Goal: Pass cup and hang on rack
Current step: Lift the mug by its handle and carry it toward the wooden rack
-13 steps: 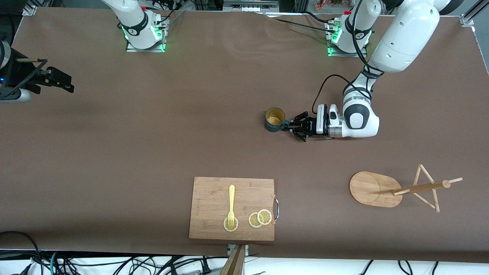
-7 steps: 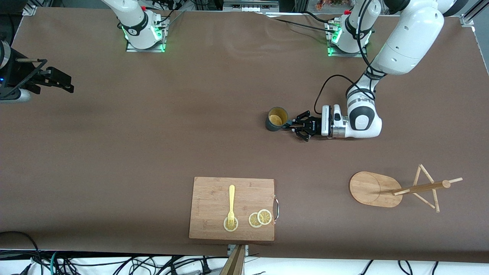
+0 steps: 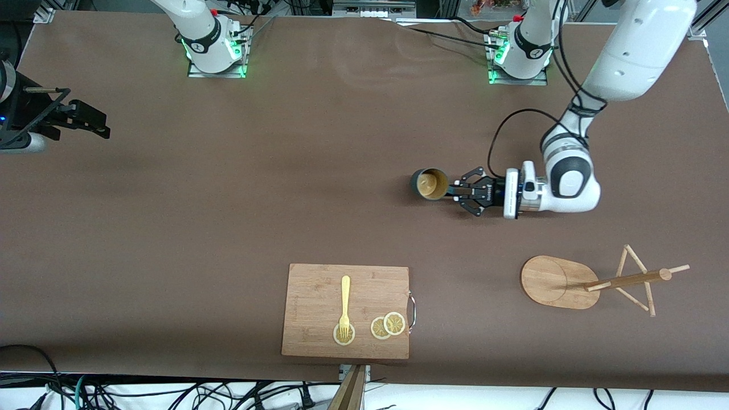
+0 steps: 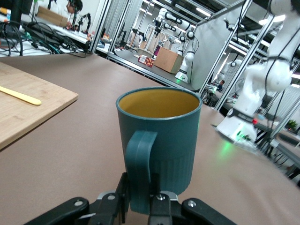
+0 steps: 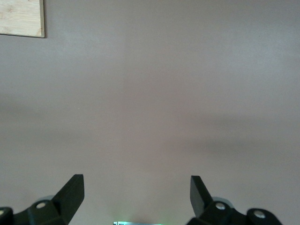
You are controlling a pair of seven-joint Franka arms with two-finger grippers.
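Note:
The dark teal cup (image 3: 430,184), ribbed outside and mustard-yellow inside, is held by its handle (image 4: 140,168) in my left gripper (image 3: 455,191), over the middle of the table. The left wrist view shows it upright, with both fingers (image 4: 123,187) shut on the handle and the left gripper (image 4: 140,201) beside the cup (image 4: 159,136). The wooden rack (image 3: 561,282) stands nearer to the front camera, toward the left arm's end, its post and pegs (image 3: 629,279) bare. My right gripper (image 3: 85,119) waits at the right arm's end, open and with nothing between its fingers (image 5: 136,192).
A rectangular wooden cutting board (image 3: 345,310) lies near the front edge, with a yellow fork (image 3: 344,304) and lemon slices (image 3: 388,325) on it. A corner of a light wooden board (image 5: 21,18) shows in the right wrist view. Brown table cloth (image 3: 228,199) lies between the grippers.
My left gripper has carried the cup toward the left arm's end of the table and a little nearer to the front camera. The right arm has not moved.

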